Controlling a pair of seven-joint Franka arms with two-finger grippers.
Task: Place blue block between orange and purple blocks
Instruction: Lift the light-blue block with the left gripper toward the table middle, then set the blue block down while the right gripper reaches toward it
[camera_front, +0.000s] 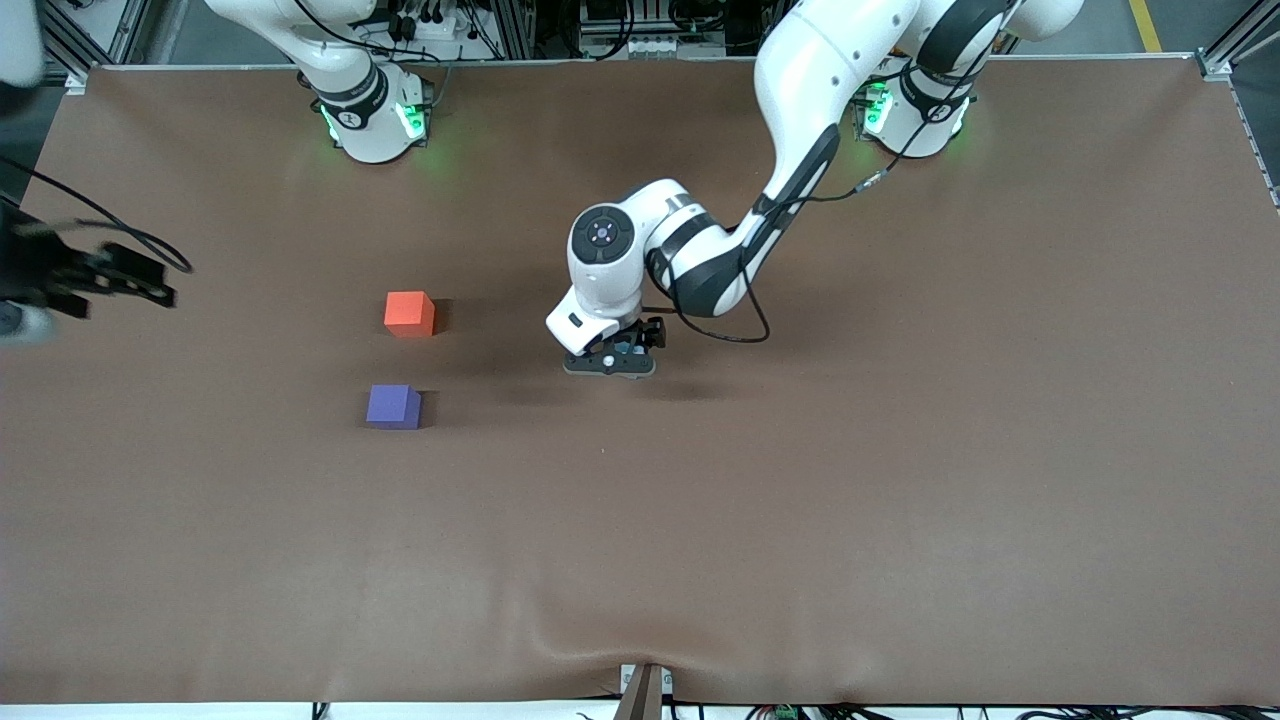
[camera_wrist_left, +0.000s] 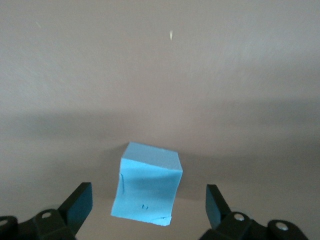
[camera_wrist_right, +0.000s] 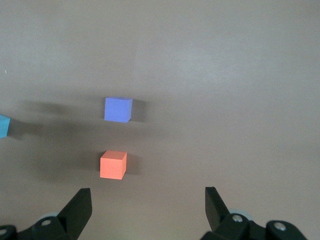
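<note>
The blue block (camera_wrist_left: 148, 185) sits on the brown table below the open fingers of my left gripper (camera_wrist_left: 148, 197). In the front view the left gripper (camera_front: 610, 362) is low over the table's middle and hides the block. The orange block (camera_front: 409, 313) and the purple block (camera_front: 393, 406) sit apart toward the right arm's end, the purple one nearer the front camera. My right gripper (camera_wrist_right: 148, 202) is open and empty, up over the table's right-arm end (camera_front: 140, 285). Its wrist view shows the orange block (camera_wrist_right: 113, 164), the purple block (camera_wrist_right: 118, 109) and a corner of the blue block (camera_wrist_right: 4, 125).
The brown mat (camera_front: 800, 500) covers the whole table. The two arm bases (camera_front: 370, 115) (camera_front: 915, 110) stand along the edge farthest from the front camera. A small bracket (camera_front: 645, 690) sits at the edge nearest it.
</note>
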